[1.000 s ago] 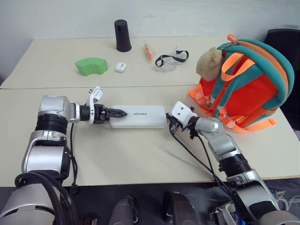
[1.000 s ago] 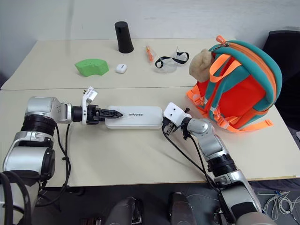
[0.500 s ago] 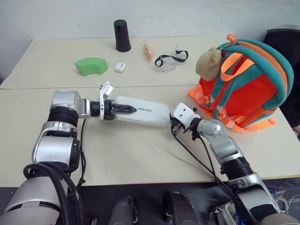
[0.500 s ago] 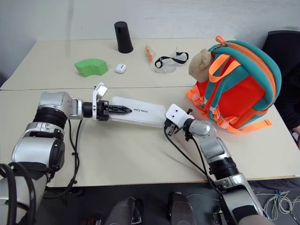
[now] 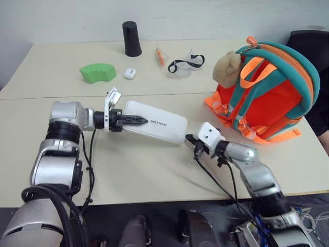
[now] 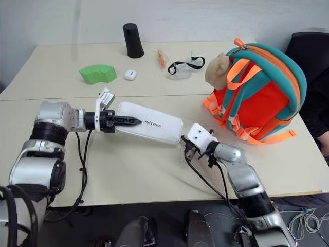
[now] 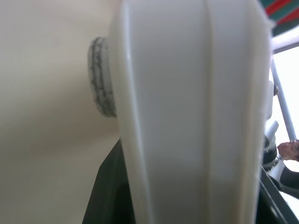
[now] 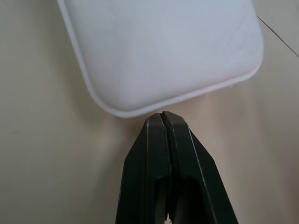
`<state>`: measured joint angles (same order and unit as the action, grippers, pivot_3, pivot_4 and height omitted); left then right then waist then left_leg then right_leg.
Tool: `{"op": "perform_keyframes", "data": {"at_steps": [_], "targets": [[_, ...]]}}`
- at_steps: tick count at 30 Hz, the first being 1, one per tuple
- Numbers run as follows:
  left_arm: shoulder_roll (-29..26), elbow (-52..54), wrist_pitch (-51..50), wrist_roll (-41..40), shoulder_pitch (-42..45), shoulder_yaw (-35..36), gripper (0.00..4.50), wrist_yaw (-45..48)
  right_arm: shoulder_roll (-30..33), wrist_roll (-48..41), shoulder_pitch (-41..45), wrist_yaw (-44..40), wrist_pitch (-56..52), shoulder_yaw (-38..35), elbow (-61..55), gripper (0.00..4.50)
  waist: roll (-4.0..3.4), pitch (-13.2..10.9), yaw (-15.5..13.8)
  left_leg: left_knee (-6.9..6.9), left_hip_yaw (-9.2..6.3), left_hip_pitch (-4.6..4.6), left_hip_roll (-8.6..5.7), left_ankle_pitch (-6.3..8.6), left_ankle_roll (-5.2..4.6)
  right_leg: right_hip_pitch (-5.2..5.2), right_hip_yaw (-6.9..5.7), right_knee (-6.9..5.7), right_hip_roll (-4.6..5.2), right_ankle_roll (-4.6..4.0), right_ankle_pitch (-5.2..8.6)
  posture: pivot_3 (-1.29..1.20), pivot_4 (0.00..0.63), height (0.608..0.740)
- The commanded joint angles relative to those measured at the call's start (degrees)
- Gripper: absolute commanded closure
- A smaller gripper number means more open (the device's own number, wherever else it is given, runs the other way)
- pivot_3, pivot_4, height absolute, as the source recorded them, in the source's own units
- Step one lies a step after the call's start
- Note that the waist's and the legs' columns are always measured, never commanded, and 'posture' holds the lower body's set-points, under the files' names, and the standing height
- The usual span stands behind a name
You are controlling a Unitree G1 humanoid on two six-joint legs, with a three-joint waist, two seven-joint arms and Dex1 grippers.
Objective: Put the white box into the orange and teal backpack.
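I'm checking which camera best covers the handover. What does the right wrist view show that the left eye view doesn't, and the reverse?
The right wrist view shows, close up, the right gripper with its fingers pressed together, just short of the rounded end of the white box.

The left eye view shows the left gripper clamped on the box's other end, that end raised off the table, plus the orange and teal backpack, green object and black cylinder.

Both show the white box and the right gripper.
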<state>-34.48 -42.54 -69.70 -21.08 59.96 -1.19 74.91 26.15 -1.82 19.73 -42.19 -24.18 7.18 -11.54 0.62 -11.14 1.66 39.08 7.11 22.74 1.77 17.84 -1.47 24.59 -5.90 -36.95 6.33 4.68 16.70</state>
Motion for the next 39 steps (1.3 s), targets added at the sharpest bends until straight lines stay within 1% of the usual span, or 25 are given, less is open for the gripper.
{"op": "perform_keyframes", "data": {"at_steps": [1, 2, 4, 6, 7, 9, 11, 12, 16, 19, 23, 26, 30, 33, 37, 38, 39], "targets": [[-5.3, 19.3, -5.2, -10.5, -4.5, 5.5, 3.17, 4.7, 3.0, -15.0, -5.1, -2.7, -14.6, -13.2, -16.2, 3.56, 0.03, 0.0, -0.1, 0.02, -0.09, 0.14, 0.01, 0.00, 0.00, 0.07, 0.04, 0.04, 0.02, 0.00, 0.00, 0.00, 0.150, 0.740], [-6.4, 24.5, -6.7, -13.0, -6.7, 6.8, 3.17, 4.5, 3.8, -19.6, -7.1, -2.8, -19.0, -17.5, -20.0, 3.28, 0.03, 0.0, -0.2, 0.03, -0.17, 0.22, 0.01, 0.00, 0.00, 0.10, 0.04, 0.06, 0.12, -0.01, 0.00, 0.00, 0.150, 0.740], [-8.1, 34.0, -7.6, -16.4, -11.0, 9.2, 3.17, 3.0, 5.4, -27.1, -11.0, -2.1, -26.1, -26.6, -25.9, 2.55, 0.03, 0.0, -0.3, 0.06, -0.32, 0.27, 0.02, 0.00, 0.01, 0.05, -0.02, 0.11, 0.21, -0.02, 0.01, 0.00, 0.150, 0.740], [-9.9, 42.8, -8.7, -20.4, -15.0, 11.8, 3.18, 2.4, 6.7, -32.0, -13.9, -0.1, -31.5, -35.4, -29.0, 1.85, 0.04, 0.0, -0.8, 0.07, -0.38, 0.21, -0.02, 0.00, 0.00, -0.06, -0.05, 0.12, 0.23, -0.02, 0.01, 0.00, 0.150, 0.740], [-10.2, 46.0, -9.4, -22.3, -16.4, 13.5, 3.18, 1.6, 7.0, -33.6, -14.4, 1.3, -33.4, -38.6, -29.7, 1.54, 0.04, 0.0, -0.9, 0.08, -0.38, 0.16, -0.03, 0.00, -0.01, -0.12, -0.04, 0.12, 0.24, -0.02, 0.01, 0.00, 0.150, 0.740], [-10.1, 50.3, -10.2, -25.1, -18.2, 16.4, 3.18, -0.5, 6.8, -36.6, -13.9, 4.8, -36.6, -42.7, -29.8, 0.85, 0.04, 0.0, -1.3, 0.08, -0.36, 0.09, -0.06, -0.01, -0.03, -0.15, -0.01, 0.14, 0.26, -0.02, 0.01, 0.00, 0.150, 0.740], [-9.6, 53.7, -10.8, -27.8, -19.3, 19.0, 3.18, -3.2, 5.4, -39.1, -11.7, 9.1, -38.9, -44.7, -29.0, 0.17, 0.06, 0.0, -1.5, 0.08, -0.37, 0.03, -0.06, -0.01, -0.03, -0.17, 0.02, 0.25, 0.28, -0.04, 0.01, 0.00, 0.150, 0.740], [-9.1, 54.9, -11.4, -29.2, -19.5, 20.2, 3.18, -4.6, 4.6, -39.5, -10.3, 11.1, -39.1, -44.6, -28.2, 0.04, 0.06, 0.0, -1.4, 0.08, -0.37, 0.00, -0.07, -0.02, -0.02, -0.17, 0.04, 0.23, 0.28, -0.05, 0.02, 0.00, 0.150, 0.740], [-8.0, 56.9, -12.0, -32.8, -19.9, 22.2, 3.18, -9.6, 2.5, -37.2, -6.1, 18.0, -37.5, -40.7, -24.8, 0.04, 0.05, 0.0, -1.4, 0.00, -0.30, -0.15, -0.05, -0.05, 0.07, -0.17, 0.10, 0.10, 0.23, -0.15, 0.07, 0.00, 0.150, 0.740], [-7.4, 57.1, -11.8, -35.0, -19.8, 22.7, 3.18, -12.4, 0.4, -36.0, -2.5, 21.4, -35.4, -37.6, -20.5, 0.04, 0.05, 0.0, -1.4, -0.01, -0.26, -0.14, -0.05, -0.06, 0.09, -0.15, 0.10, 0.10, 0.19, -0.16, 0.08, 0.00, 0.150, 0.740], [-7.5, 56.4, -10.8, -36.7, -19.5, 22.4, 3.18, -15.0, -2.0, -32.9, 2.7, 23.9, -30.0, -32.7, -12.9, 0.04, 0.05, 0.0, -1.4, 0.00, -0.24, -0.14, -0.08, -0.06, 0.07, -0.14, 0.10, 0.09, 0.12, -0.15, 0.08, 0.00, 0.150, 0.740], [-7.5, 55.7, -10.2, -37.9, -19.0, 22.4, 3.18, -16.5, -4.3, -31.4, 7.6, 25.8, -25.7, -31.7, -5.9, 0.04, 0.05, 0.0, -1.2, 0.00, -0.22, -0.14, -0.07, -0.07, 0.07, -0.13, 0.10, 0.08, 0.10, -0.15, 0.08, 0.00, 0.150, 0.740], [-7.5, 54.8, -8.8, -38.6, -18.8, 22.5, 3.18, -18.4, -6.5, -30.3, 14.8, 25.8, -17.6, -31.2, 3.2, 0.04, 0.05, 0.0, -1.0, -0.02, -0.21, -0.11, -0.06, -0.08, 0.08, -0.11, 0.10, 0.03, 0.06, -0.15, 0.08, 0.00, 0.150, 0.740], [-7.7, 54.7, -8.2, -39.5, -19.2, 22.7, 3.18, -19.5, -6.6, -31.3, 15.1, 24.0, -15.1, -30.6, 3.8, 0.61, 0.05, 0.0, -0.8, -0.05, -0.23, -0.08, -0.02, -0.08, 0.08, -0.12, 0.07, -0.03, 0.09, -0.15, 0.08, 0.00, 0.150, 0.740], [-8.1, 54.3, -7.7, -40.5, -19.6, 23.2, 3.18, -21.1, -5.7, -33.2, 13.1, 19.9, -14.2, -28.7, 1.2, 1.91, 0.05, 0.0, -0.6, -0.06, -0.25, 0.00, -0.03, -0.07, 0.07, -0.10, 0.05, 0.02, 0.09, -0.13, 0.07, 0.00, 0.150, 0.740], [-8.2, 54.1, -7.5, -40.7, -19.7, 23.3, 3.18, -21.4, -5.5, -33.8, 12.6, 19.1, -14.1, -28.4, 0.5, 2.33, 0.05, 0.0, -0.5, -0.06, -0.25, 0.00, -0.04, -0.07, 0.07, -0.10, 0.05, 0.03, 0.09, -0.13, 0.07, 0.00, 0.150, 0.740], [-8.2, 54.0, -7.4, -40.9, -19.8, 23.3, 3.18, -21.7, -5.3, -34.2, 12.2, 18.4, -14.0, -28.2, 0.0, 2.65, 0.05, 0.0, -0.3, -0.06, -0.25, 0.00, -0.03, -0.07, 0.07, -0.10, 0.04, 0.02, 0.09, -0.13, 0.07, 0.00, 0.150, 0.740]]}}
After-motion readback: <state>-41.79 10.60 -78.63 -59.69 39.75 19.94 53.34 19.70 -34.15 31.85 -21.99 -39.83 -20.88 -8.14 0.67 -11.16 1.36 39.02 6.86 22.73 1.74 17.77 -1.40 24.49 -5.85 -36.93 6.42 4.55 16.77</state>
